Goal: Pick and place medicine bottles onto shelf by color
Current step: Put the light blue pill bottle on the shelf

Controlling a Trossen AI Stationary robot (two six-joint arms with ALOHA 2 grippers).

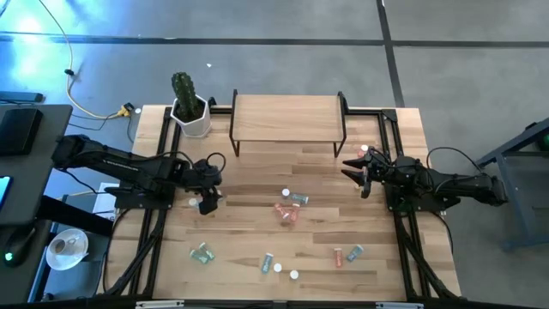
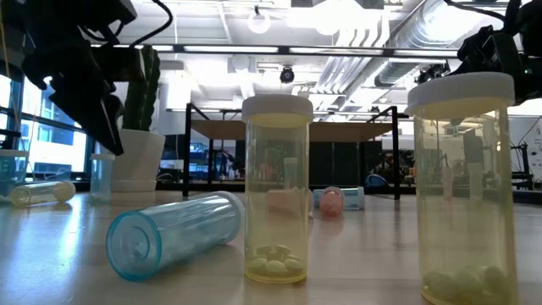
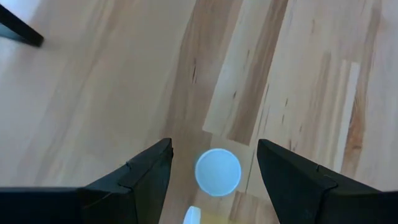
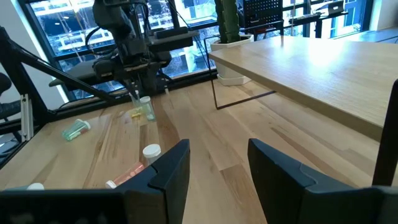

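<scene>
Pale wood shelf (image 1: 287, 117) bare; medicine bottles (image 1: 290, 210) scattered across the tabletop (image 1: 257, 180).
Left gripper (image 3: 214, 163) hangs jaws apart over a white cap (image 3: 217, 172), the bottle's body hidden beneath it. Right gripper (image 4: 217, 163), beside the shelf, is parted and holds nothing. Two near bottles hold pale pills (image 2: 275, 264); windows line the room.

Roughly a dozen medicine bottles (image 1: 298, 199) on the worktop, the exact count unclear; one shelf (image 1: 287, 116); one potted cactus (image 1: 184, 90).
</scene>
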